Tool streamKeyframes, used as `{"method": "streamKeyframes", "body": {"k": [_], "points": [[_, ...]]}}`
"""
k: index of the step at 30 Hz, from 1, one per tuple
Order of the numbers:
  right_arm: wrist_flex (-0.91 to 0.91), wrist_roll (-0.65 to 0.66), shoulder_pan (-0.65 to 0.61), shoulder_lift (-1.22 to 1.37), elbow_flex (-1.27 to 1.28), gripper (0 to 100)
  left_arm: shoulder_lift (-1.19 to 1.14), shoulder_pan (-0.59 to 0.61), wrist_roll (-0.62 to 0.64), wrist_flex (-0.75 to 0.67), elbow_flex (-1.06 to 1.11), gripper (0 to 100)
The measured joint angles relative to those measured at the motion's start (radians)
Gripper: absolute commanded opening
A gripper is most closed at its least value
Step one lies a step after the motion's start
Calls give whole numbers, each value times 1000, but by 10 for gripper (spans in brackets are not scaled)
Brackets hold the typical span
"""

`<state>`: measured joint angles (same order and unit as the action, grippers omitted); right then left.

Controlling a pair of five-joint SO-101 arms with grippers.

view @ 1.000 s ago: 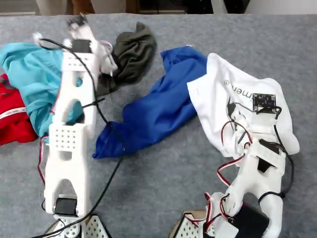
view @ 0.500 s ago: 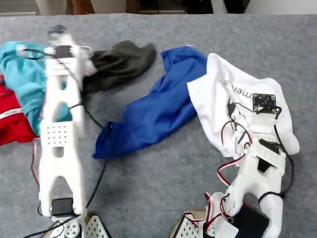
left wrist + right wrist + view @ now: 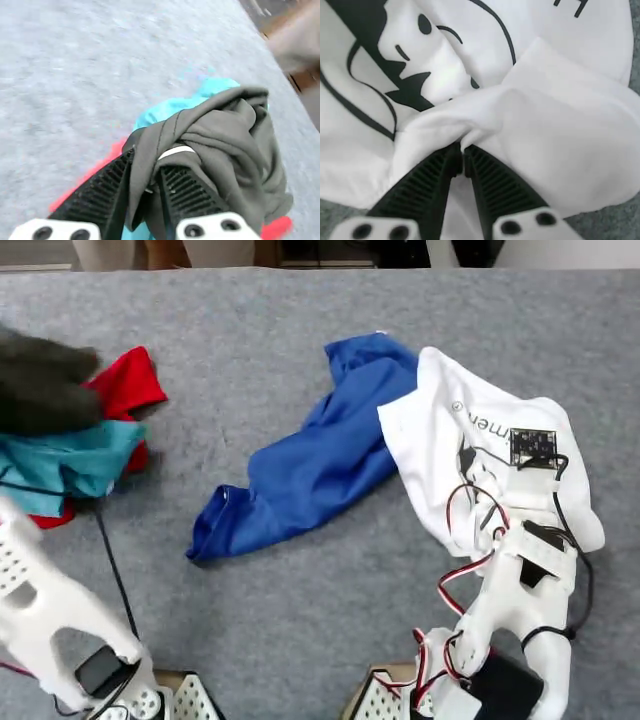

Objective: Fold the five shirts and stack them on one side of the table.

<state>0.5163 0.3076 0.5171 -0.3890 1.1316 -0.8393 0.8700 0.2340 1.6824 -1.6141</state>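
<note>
My left gripper (image 3: 147, 172) is shut on the dark olive shirt (image 3: 220, 145), holding it at the table's far left over the teal shirt (image 3: 70, 462) and the red shirt (image 3: 128, 382). From above, the olive shirt (image 3: 40, 390) appears as a dark blur at the left edge. A blue shirt (image 3: 310, 465) lies crumpled mid-table. The white printed shirt (image 3: 470, 440) lies at the right, partly under the right arm. My right gripper (image 3: 461, 150) is shut on a fold of the white shirt (image 3: 530, 115).
Grey cloth covers the table (image 3: 300, 620). The left arm's white base (image 3: 60, 630) and a black cable (image 3: 115, 580) sit at the front left. Bare cloth stretches across the back and the front middle.
My left arm has swung hard left, dragging the olive shirt from the back middle to the far-left pile. The red shirt now shows beside it. The right arm has not moved.
</note>
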Motion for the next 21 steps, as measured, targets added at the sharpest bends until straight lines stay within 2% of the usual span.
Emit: {"method": "streamKeyframes", "body": {"k": [5,11,16,21], "points": [[0,0,-2,0,0,2,9,5,-6,64,28,244],[-2,0,-23,-2,11,2,149,-114,-6,68,242,257],[-2,0,-23,-2,12,2,390,-307,-18,68,529,258],[-2,0,-23,-2,12,2,667,-591,-137,68,959,255]]}}
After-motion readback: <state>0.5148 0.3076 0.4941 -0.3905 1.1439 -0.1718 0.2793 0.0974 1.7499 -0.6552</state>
